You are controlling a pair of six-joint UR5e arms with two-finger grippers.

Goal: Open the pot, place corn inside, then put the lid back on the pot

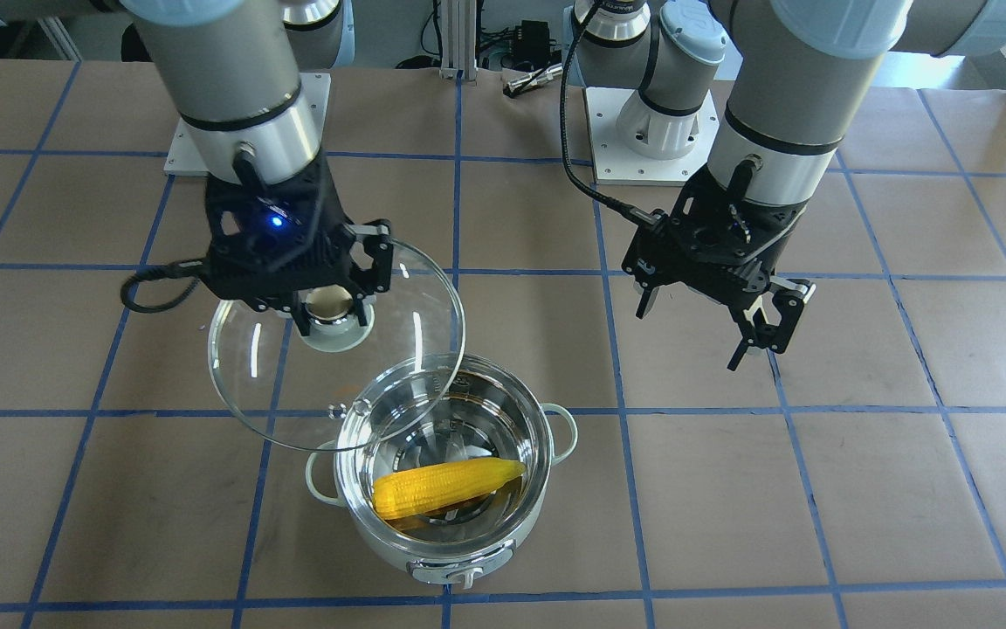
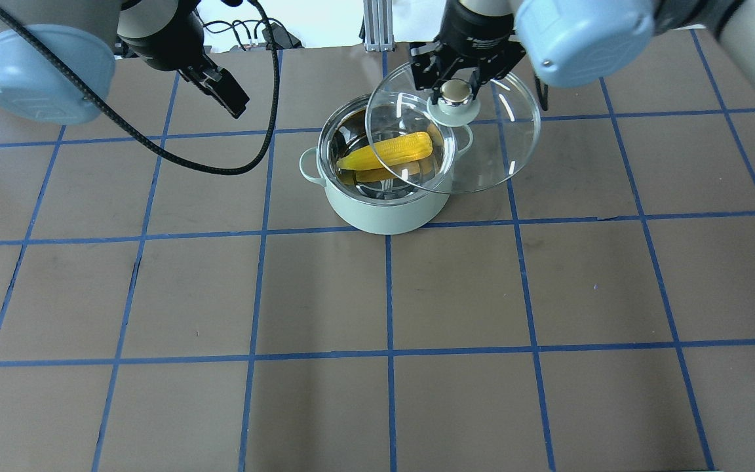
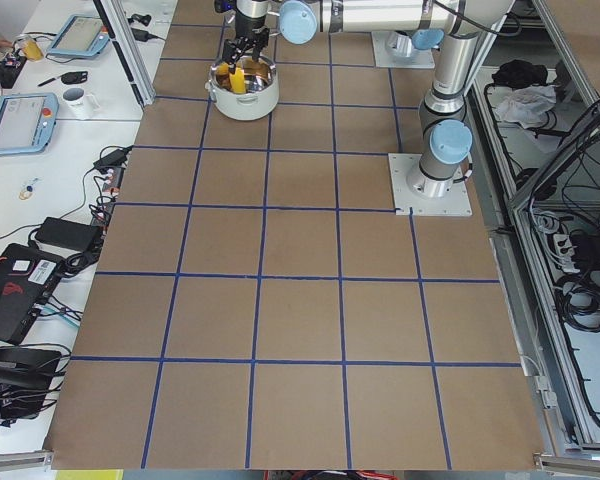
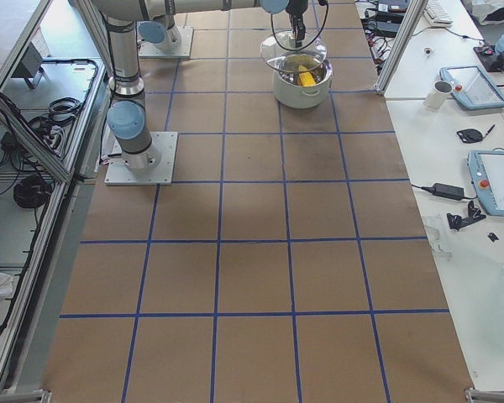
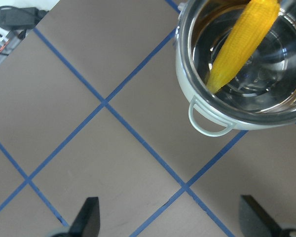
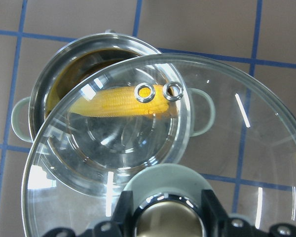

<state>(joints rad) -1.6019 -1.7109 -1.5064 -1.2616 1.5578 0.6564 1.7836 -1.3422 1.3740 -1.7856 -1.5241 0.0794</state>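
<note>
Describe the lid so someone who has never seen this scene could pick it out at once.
Start at the brown gridded table and find the mint-green pot holding yellow corn. Partly over its rim hangs the lid, gripped by its knob in the right end effector. It is the only clear glass disc, with two metal-ringed vent holes.

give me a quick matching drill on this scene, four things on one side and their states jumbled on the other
Column one:
1. corn
2. lid
3. left end effector
4. right end effector

Column two:
a. open, holding nothing
b. lying inside the pot
c. shut on the lid
d. held up, partly over the pot

Pairs: 1-b, 2-d, 3-a, 4-c
</note>
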